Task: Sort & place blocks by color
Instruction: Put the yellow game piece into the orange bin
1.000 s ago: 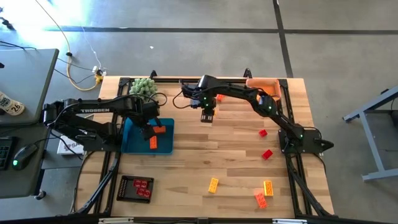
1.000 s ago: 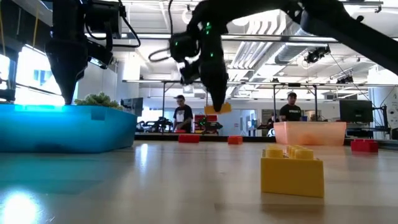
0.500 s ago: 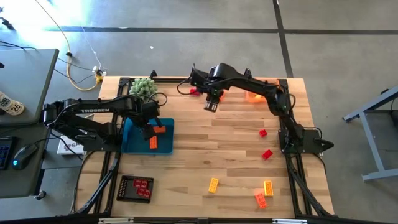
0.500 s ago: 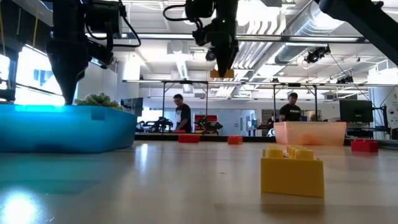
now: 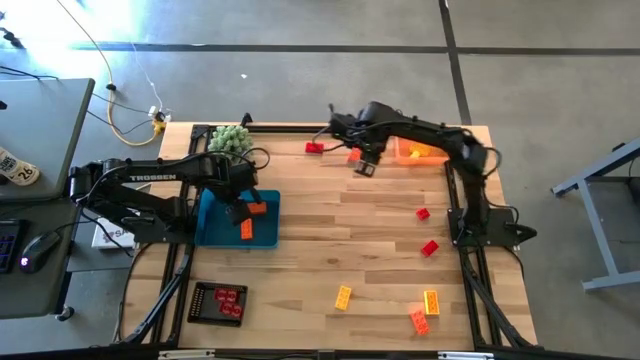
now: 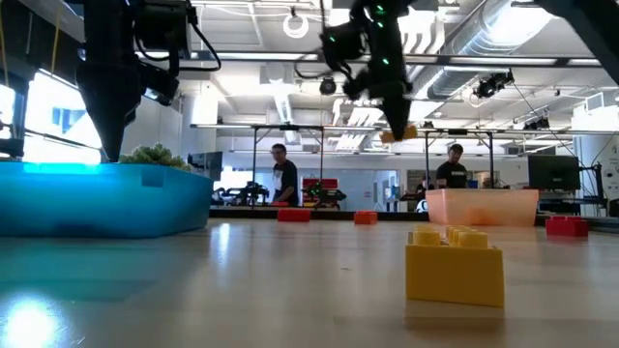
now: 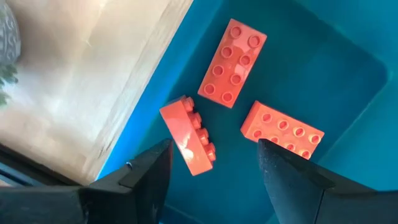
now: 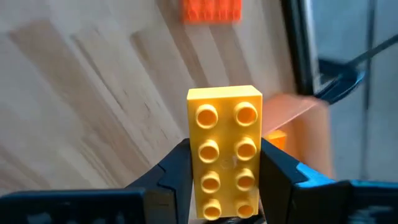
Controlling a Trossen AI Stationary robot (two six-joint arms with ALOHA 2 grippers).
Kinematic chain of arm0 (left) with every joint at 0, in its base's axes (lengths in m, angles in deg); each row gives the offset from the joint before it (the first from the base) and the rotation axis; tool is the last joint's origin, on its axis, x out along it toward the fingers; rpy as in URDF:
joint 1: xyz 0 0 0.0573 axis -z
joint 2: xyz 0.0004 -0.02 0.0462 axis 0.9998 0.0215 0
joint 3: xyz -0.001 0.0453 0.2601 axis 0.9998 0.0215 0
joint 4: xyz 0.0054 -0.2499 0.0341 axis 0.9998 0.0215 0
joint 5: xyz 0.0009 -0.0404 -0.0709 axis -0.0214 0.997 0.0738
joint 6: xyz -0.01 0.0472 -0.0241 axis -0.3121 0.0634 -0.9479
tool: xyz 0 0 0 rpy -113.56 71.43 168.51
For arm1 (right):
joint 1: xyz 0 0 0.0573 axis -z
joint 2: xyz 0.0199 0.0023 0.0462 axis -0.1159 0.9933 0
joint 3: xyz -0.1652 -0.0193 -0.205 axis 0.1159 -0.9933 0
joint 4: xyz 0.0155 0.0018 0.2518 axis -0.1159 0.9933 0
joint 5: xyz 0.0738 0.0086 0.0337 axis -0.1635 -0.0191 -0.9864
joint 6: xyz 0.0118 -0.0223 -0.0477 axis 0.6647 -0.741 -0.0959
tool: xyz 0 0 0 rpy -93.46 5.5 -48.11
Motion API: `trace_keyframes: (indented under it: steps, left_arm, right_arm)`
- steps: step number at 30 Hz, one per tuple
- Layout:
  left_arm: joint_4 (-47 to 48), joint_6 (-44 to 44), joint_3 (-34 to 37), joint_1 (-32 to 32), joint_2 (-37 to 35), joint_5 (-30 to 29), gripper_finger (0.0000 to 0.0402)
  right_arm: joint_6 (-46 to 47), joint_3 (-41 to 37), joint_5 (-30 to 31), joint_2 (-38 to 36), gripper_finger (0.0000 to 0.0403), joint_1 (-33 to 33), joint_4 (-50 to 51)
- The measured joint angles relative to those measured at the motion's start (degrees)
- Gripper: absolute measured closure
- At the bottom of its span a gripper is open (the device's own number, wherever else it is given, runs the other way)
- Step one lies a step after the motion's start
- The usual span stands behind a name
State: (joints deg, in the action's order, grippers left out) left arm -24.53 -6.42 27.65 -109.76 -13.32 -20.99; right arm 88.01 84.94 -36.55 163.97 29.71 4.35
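**Right arm holds a yellow block above the table's far side**

High view: the right gripper reaches across the far side of the table, beside the orange tray. The left gripper hangs over the blue tray.

Low view: the right arm is raised well above the tabletop, a yellow block pinched at its tip. Another yellow brick sits on the table close to the camera.

Left wrist view: the fingers stand wide apart over three orange bricks lying in the blue tray.

Right wrist view: the fingers grip the yellow block, eight studs showing in two rows.
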Motion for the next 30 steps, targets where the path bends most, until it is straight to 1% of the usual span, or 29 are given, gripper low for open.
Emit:
trace_keyframes:
  steps: [3,5,8,12,16,19,22,26,30]
  left_arm:
    - [-1.28,0.76,0.00,0.00,0.00,-0.17,0.0178]
    - [-1.29,0.76,0.00,0.00,-0.02,-0.17,0.0178]
    - [-1.27,0.76,0.00,0.00,-0.01,-0.15,0.0178]
    - [-1.20,0.73,0.00,0.00,0.00,-0.15,0.0178]
    - [-1.20,-0.70,0.00,0.00,0.00,-0.13,0.0178]
    - [-1.20,-2.42,0.00,0.00,-0.01,-0.13,0.0178]
    - [-1.18,-2.78,0.00,0.00,0.00,-0.09,0.0178]
    - [-1.18,-2.96,0.00,0.02,0.00,1.91,0.0178]
    - [-1.18,-4.45,0.00,0.04,0.00,2.69,0.0178]
  right_arm:
    - [1.05,-10.57,-1.93,-5.61,0.0288,2.58,-7.06]
    - [2.03,-16.72,-2.15,-9.23,0.0288,4.42,-11.88]
    - [3.08,-24.16,-2.38,-13.28,0.0288,7.29,-17.75]
    - [4.13,-31.13,-1.84,-17.32,0.0288,11.55,-25.33]
    - [6.75,-34.89,-1.01,-18.31,0.0288,16.61,-29.56]
    - [6.81,-36.61,0.62,-18.31,0.0285,20.36,-32.02]
    - [6.40,-37.35,0.55,-18.31,0.0285,24.11,-33.91]
    - [4.74,-37.35,-2.23,-18.31,0.0285,28.48,-33.93]
    - [2.51,-37.35,-8.40,-17.95,0.0276,32.45,-33.69]
